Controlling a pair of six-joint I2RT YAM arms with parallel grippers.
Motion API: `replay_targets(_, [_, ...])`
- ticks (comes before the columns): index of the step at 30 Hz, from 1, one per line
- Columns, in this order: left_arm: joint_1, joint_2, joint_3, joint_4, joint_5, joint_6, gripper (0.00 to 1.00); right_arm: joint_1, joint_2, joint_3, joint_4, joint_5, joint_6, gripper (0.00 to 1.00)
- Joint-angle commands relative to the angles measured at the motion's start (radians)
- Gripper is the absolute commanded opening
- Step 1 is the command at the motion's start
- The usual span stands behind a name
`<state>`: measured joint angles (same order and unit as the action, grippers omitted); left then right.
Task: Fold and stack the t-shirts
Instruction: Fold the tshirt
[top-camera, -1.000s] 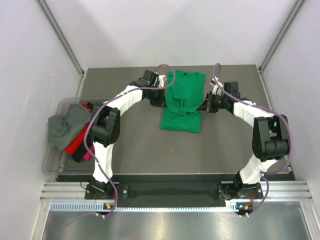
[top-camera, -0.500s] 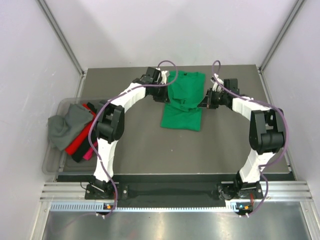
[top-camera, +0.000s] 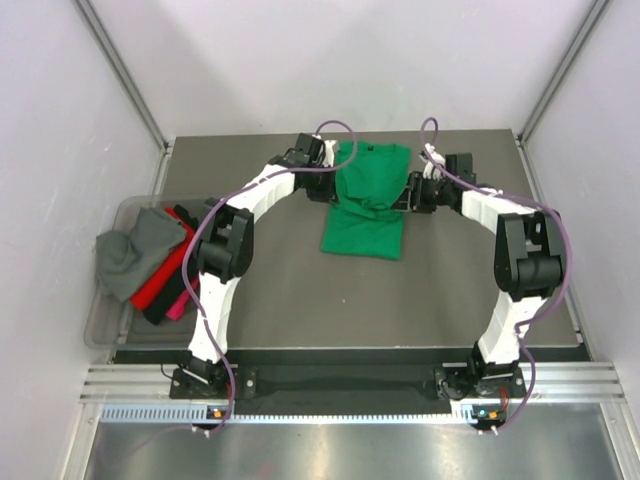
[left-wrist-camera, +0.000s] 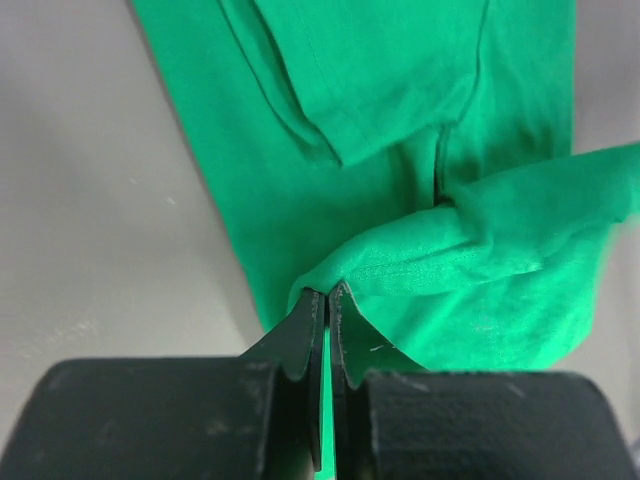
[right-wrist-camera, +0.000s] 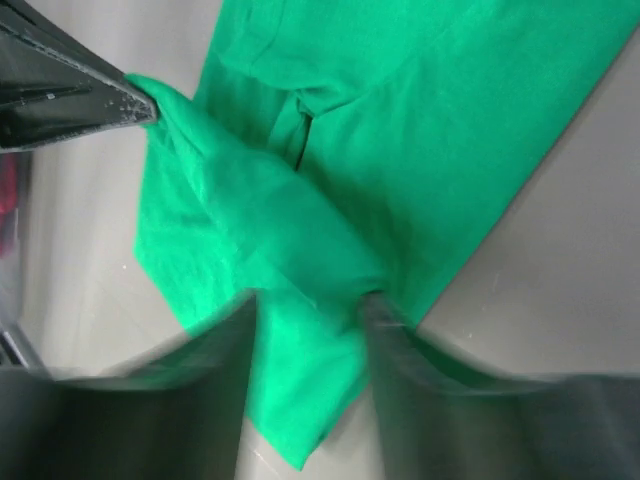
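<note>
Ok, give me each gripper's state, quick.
Left gripper: shut on the green t-shirt.
Right gripper: shut on a raised fold of the green t-shirt.

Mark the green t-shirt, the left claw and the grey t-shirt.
green t-shirt (top-camera: 362, 238), top external view, flat lower panel of the cloth.
left claw (left-wrist-camera: 327, 295), left wrist view, midway between its fingertips, pinching green cloth.
grey t-shirt (top-camera: 135, 250), top external view, middle of the crumpled cloth.

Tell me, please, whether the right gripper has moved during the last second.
Yes. The right gripper, holding the green t-shirt, has moved toward the far edge of the table.
</note>
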<state>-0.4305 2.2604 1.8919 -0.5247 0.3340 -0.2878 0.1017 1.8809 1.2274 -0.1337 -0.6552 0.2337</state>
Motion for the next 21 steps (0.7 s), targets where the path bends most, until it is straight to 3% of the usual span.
replay_targets(1, [0.004,-0.001,0.070,0.029,-0.052,0.032,0.03,-0.014,-0.015,0.064,0.019,0.027,-0.053,0.52])
replay_targets(5, [0.001,-0.047,0.084,0.009,-0.130,0.062,0.23,-0.031,-0.138,0.009,0.012,0.103,-0.051,0.66])
replay_targets(6, [0.001,-0.062,0.081,0.002,-0.147,0.064,0.29,-0.034,-0.167,-0.026,0.019,0.104,-0.044,0.66])
replay_targets(7, [0.002,-0.097,0.061,-0.006,-0.186,0.064,0.41,-0.039,-0.216,-0.045,0.019,0.076,-0.040,0.66])
replay_targets(11, [0.007,-0.212,-0.077,-0.034,-0.187,0.064,0.57,-0.042,-0.290,-0.126,-0.050,0.008,-0.004,0.64])
replay_targets(17, [0.027,-0.301,-0.336,-0.077,0.110,0.004,0.61,-0.042,-0.356,-0.318,-0.084,-0.078,0.053,0.63])
replay_targets(21, [0.030,-0.315,-0.480,-0.009,0.213,-0.051,0.66,-0.040,-0.347,-0.399,-0.031,-0.109,0.117,0.59])
